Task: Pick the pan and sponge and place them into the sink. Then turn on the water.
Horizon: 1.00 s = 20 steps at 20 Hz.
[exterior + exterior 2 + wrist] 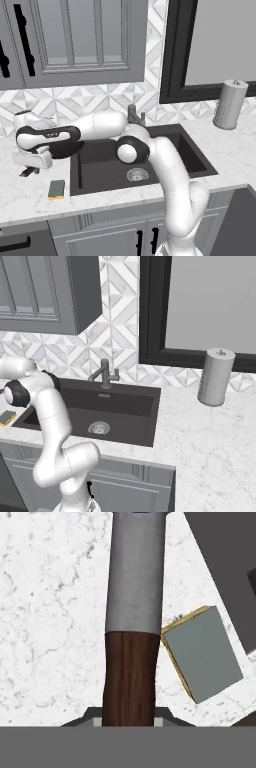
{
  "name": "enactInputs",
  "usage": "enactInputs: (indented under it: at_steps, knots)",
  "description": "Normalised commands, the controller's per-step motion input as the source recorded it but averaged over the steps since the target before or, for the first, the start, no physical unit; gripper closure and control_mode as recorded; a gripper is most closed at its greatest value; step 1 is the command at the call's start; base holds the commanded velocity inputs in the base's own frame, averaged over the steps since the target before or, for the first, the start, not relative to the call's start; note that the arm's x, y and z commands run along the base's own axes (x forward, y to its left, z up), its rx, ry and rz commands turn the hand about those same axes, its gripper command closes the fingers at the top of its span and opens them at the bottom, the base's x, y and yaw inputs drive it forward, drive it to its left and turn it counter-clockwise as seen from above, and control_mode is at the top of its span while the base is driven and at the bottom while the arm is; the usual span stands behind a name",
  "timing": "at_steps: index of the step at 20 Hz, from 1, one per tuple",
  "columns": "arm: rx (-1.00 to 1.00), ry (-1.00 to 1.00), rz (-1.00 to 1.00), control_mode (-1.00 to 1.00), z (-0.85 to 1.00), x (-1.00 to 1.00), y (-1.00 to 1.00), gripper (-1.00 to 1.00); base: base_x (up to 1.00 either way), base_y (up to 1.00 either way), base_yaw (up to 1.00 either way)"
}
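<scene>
a: hand view, what has the gripper [129,722] got?
b: it is clenched on the pan [133,612] handle, the reddish-brown end running between the fingertips and a grey shaft beyond it, over the marble counter [45,612].
a: and the sponge [203,653]?
b: just beside the handle, flat on the counter, apart from it. in the left base view it lies near the sink's [95,167] left front corner, with the hand low over the counter to the sink's left.
</scene>
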Motion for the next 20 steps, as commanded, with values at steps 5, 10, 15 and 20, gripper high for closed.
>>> enactInputs:
  at_steps: [5,10,15,20]
  knots:
    - [-0.08,0.05,-0.36,-1.0,0.0,0.21,-0.77,1.0,0.0,0.0,0.0]
    - [-0.09,0.03,-0.35,-1.0,-0.04,0.26,-0.68,1.0,0.0,0.0,0.0]
    - [-0.11,0.0,-0.34,-1.0,-0.12,0.21,-0.65,1.0,0.0,0.0,0.0]
    - [-0.11,0.0,-0.33,-1.0,-0.15,0.25,-0.65,1.0,0.0,0.0,0.0]
